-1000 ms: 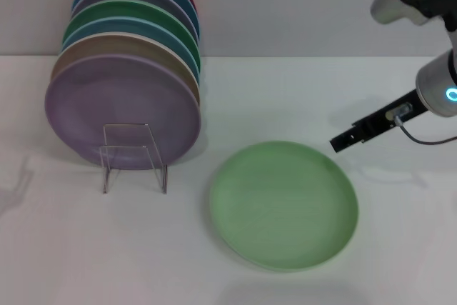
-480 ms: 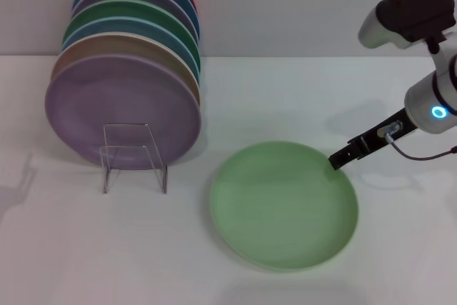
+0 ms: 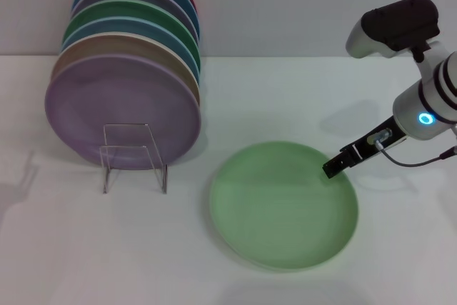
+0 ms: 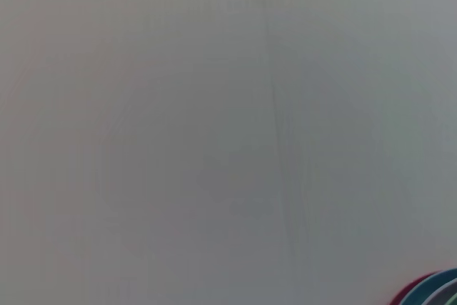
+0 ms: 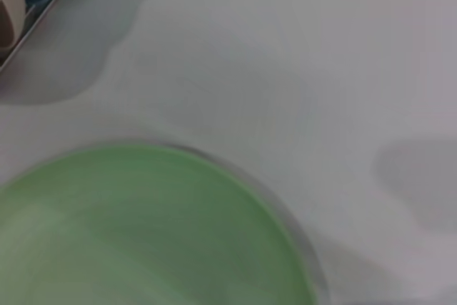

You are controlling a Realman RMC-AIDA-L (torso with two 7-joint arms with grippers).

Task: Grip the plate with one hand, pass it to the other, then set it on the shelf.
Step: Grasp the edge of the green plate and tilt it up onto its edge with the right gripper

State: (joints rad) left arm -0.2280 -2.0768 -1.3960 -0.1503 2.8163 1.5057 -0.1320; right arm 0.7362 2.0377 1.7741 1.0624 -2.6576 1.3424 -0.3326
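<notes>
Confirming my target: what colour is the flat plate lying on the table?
Pale mint green, the plate by the right tool; clearest in the head view.

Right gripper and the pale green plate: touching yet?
Cannot tell. In the head view the right gripper overlaps the plate at its rim, but no view shows contact or a gap.

A round, shallow, pale mint-green plastic plate (image 3: 283,205) is seen on a white table (image 3: 57,248). Far left, a lilac-purple plate (image 3: 121,112) is fronted by a thin metal wire rack (image 3: 132,156). The slim black right gripper (image 3: 332,168) is backed by a blue-glowing ring.
</notes>
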